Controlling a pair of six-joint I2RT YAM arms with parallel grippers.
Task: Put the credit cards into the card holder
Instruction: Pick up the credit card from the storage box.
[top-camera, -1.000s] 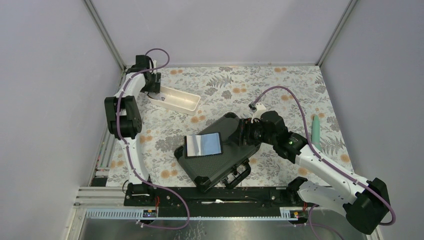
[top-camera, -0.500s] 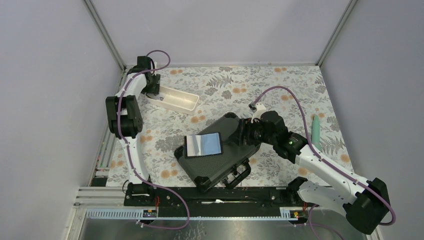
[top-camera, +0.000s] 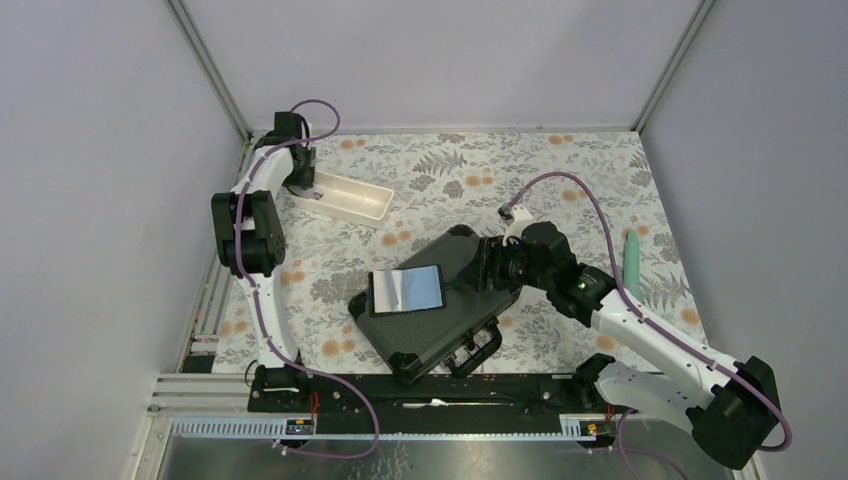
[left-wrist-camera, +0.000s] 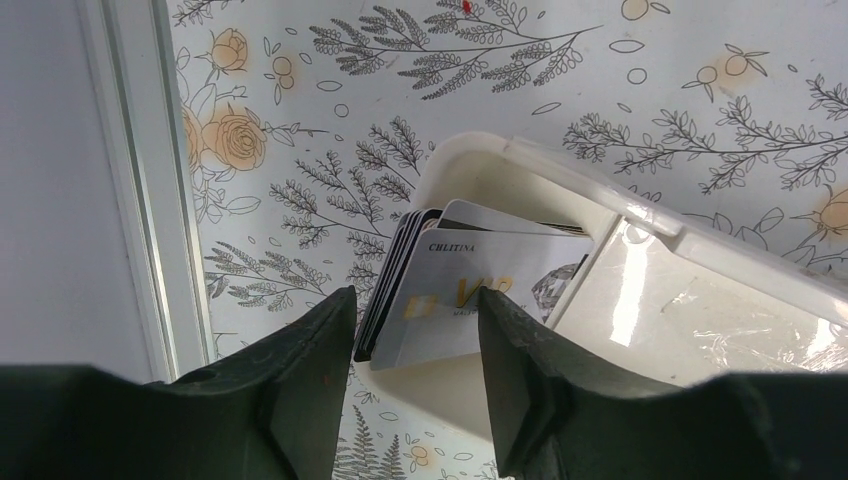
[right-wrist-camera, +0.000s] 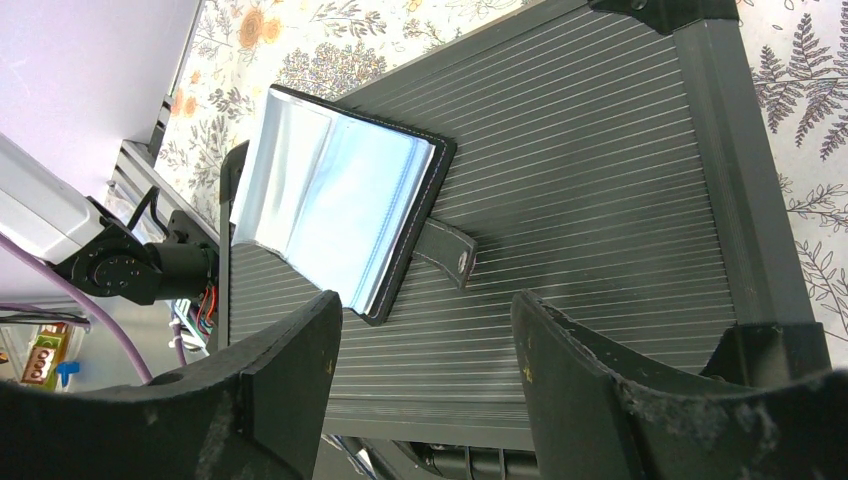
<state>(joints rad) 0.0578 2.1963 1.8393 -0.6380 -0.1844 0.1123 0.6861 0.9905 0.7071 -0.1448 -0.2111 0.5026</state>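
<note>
Plastic credit cards (left-wrist-camera: 470, 290), likely light, stiff and slick, stand stacked in the white tray (left-wrist-camera: 600, 190) at the counter's far-left corner; you pinch their flat faces, left gripper (left-wrist-camera: 415, 305) spread astride them, right gripper (right-wrist-camera: 425, 320) spread facing the open card holder (right-wrist-camera: 330, 205).

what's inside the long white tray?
A stack of thin plastic credit cards leans at one end of the long white plastic tray; the front one is pale with gold lettering. Cards behind it are mostly covered, so no count.
</note>
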